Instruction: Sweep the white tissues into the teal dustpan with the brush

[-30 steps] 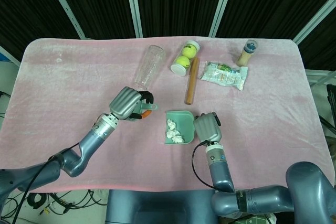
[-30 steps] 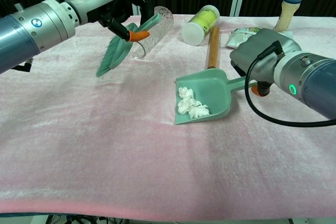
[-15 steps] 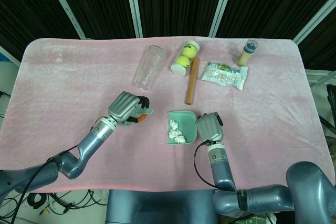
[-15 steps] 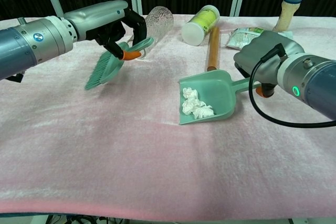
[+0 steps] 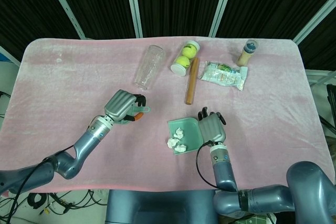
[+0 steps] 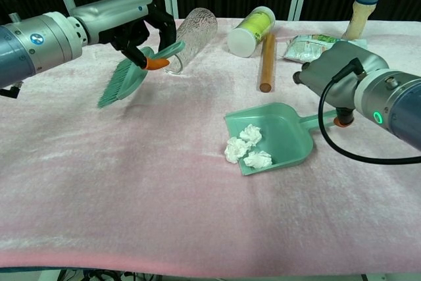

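Observation:
The teal dustpan lies on the pink cloth with its open lip toward the left; the head view shows the dustpan just left of my right hand. My right hand grips its handle from above. Three white tissue wads sit at the lip, and the leftmost tissue lies partly off the pan. Well to the left, my left hand holds the teal brush above the cloth, bristles pointing down and left. In the head view the left hand hides most of the brush.
A clear glass lies on its side behind the left hand. Behind the dustpan are a tennis-ball can, a wooden stick, a snack packet and a small bottle.
The dustpan has shifted toward the front right and turned. The tissues slid from its middle to the lip, one partly out. My left hand drew the brush back to the left.

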Motion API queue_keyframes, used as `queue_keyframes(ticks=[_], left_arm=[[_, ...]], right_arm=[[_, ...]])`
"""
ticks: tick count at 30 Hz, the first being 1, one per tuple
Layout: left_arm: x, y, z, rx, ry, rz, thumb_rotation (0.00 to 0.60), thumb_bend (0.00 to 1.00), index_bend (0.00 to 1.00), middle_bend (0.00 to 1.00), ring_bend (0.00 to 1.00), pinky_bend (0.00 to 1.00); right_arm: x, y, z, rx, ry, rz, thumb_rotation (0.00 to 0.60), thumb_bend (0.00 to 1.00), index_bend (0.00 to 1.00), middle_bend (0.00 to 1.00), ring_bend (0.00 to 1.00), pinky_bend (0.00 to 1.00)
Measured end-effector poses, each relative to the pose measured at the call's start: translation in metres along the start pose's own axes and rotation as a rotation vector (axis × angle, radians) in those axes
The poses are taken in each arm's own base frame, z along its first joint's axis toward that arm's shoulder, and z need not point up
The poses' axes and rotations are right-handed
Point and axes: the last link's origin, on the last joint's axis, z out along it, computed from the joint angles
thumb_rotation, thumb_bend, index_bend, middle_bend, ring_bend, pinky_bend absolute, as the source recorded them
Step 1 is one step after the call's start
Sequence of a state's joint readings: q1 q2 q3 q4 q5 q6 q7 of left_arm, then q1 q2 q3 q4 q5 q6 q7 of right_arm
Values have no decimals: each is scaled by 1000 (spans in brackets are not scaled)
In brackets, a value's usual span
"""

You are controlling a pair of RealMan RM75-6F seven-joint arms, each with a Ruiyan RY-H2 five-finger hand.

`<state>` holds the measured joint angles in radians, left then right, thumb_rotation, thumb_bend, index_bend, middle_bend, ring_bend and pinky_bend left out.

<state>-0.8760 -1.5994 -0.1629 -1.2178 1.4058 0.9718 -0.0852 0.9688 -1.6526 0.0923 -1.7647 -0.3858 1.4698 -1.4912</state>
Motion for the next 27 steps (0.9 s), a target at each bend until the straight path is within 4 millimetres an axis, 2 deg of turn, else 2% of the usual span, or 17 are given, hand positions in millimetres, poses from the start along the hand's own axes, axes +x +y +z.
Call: queue_keyframes(ticks=[4,20,22,27], left_arm=[[-1,-1,-3,3,-10,10,600,497,741,817,859,954],[-16,-6,-18,3,-105,161,600,479,709,794,858,954],[-18,-6,-18,11,-112,169,600,434,678,767,848,953],[-23,-6,-17,35,-130,192,600,217,540,593,800,920]], right_arm=[[-1,2,-1,-8,-3,5,600,141,6,1,375,558],[-3,25,-6,-36,14,42,600,141,3,0,375,556],[-3,27,-6,-38,12,44,600,141,3,0,375,556],[-5,30,-7,-37,10,46,600,141,3,0,375,556]])
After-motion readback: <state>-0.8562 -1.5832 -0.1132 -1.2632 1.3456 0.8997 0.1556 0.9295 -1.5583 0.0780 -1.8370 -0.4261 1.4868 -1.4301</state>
